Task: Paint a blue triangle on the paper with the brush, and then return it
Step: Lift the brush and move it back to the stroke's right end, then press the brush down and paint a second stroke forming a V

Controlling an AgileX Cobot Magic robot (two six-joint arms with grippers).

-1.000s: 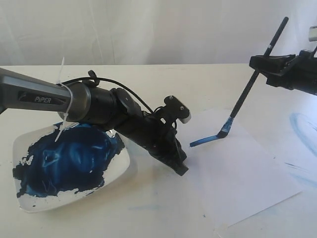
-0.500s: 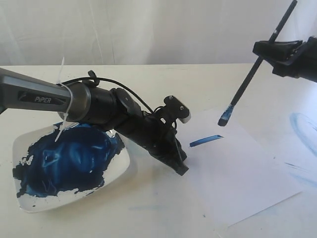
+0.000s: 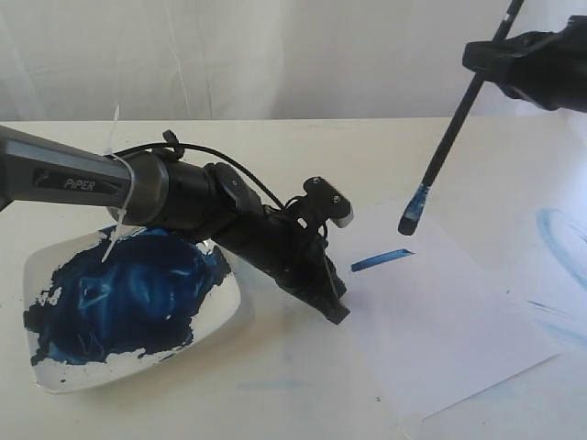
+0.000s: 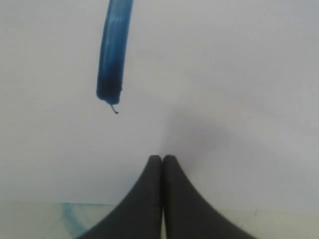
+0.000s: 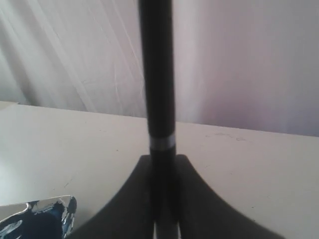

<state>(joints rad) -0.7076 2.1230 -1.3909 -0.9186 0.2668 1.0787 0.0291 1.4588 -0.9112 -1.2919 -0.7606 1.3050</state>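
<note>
We note only one blue stroke (image 3: 382, 259) on the paper (image 3: 449, 321), the other sides and the return pending; right pincer (image 3: 483, 60) clamps the brush (image 3: 448, 147) above the paper, left pincer (image 4: 163, 160) tips together, empty, at its edge.

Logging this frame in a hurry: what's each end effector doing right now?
Left end effector: closed, holding nothing.
Right end effector: closed on the brush.

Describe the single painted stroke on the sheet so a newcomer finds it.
Start at the white paper lying right of the paint-smeared dish. Near its upper-left edge, just beyond the left end effector, lies a short blue stroke. Unlike the pale smears far right, it is dark, straight and on the sheet.
</note>
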